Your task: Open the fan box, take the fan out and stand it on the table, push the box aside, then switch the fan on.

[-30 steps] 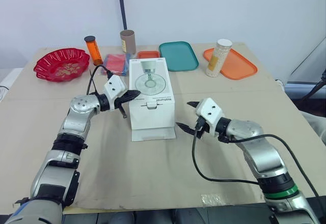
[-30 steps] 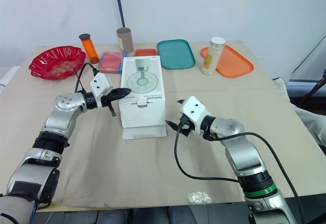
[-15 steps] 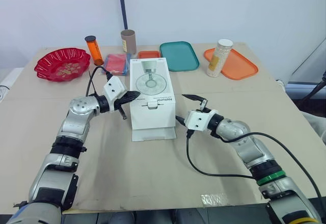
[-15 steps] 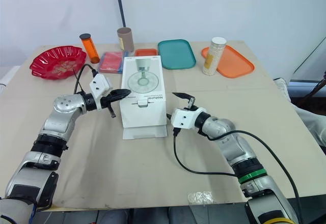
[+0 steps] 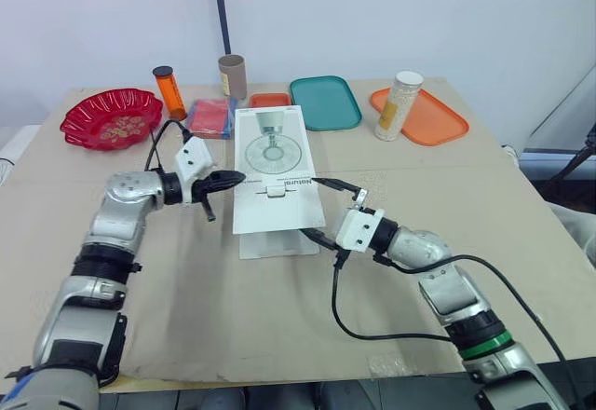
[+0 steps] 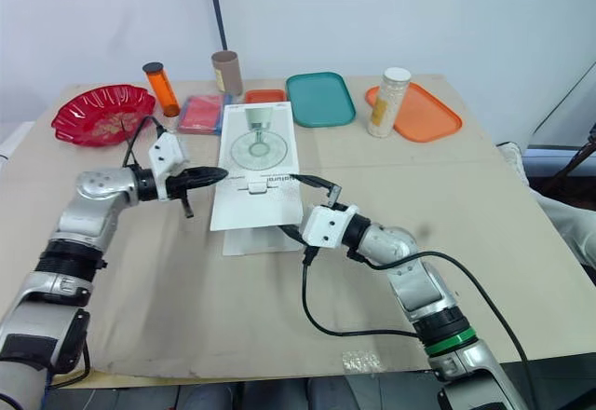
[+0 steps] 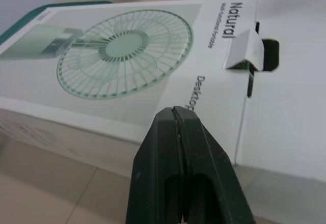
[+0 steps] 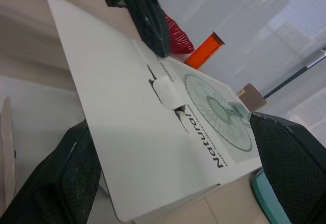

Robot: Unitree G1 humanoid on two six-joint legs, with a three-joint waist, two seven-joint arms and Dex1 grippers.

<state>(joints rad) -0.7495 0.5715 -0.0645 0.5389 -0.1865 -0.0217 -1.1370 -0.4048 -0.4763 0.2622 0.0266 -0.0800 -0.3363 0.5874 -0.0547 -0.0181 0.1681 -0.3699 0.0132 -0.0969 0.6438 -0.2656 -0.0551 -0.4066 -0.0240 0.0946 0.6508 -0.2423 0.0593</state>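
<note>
The white fan box (image 5: pixel 273 163), printed with a green fan and the word "Natural", lies flat at the table's centre. Its top panel is tilted up at the near end, above a flap (image 5: pixel 276 243) resting on the table. My right gripper (image 5: pixel 309 207) is open at the box's near right corner, one finger above the raised panel's edge and one below. In the right wrist view the panel (image 8: pixel 132 147) lies between the two fingers (image 8: pixel 63 183). My left gripper (image 5: pixel 237 177) is shut, its tip against the box's left edge, and its fingertips (image 7: pixel 175 113) rest by the printed top.
Along the far edge stand a red bowl (image 5: pixel 111 117), an orange bottle (image 5: pixel 170 91), a cardboard tube (image 5: pixel 230 76), a pink packet (image 5: pixel 210 117), a teal tray (image 5: pixel 325 102) and an orange tray (image 5: pixel 436 121) with a white-capped jar (image 5: pixel 398 104). A black cable (image 5: pixel 372 334) loops under my right arm.
My right gripper has moved left to the box's near right corner and straddles the panel, which has tilted up. My left gripper stays shut at the box's left side.
</note>
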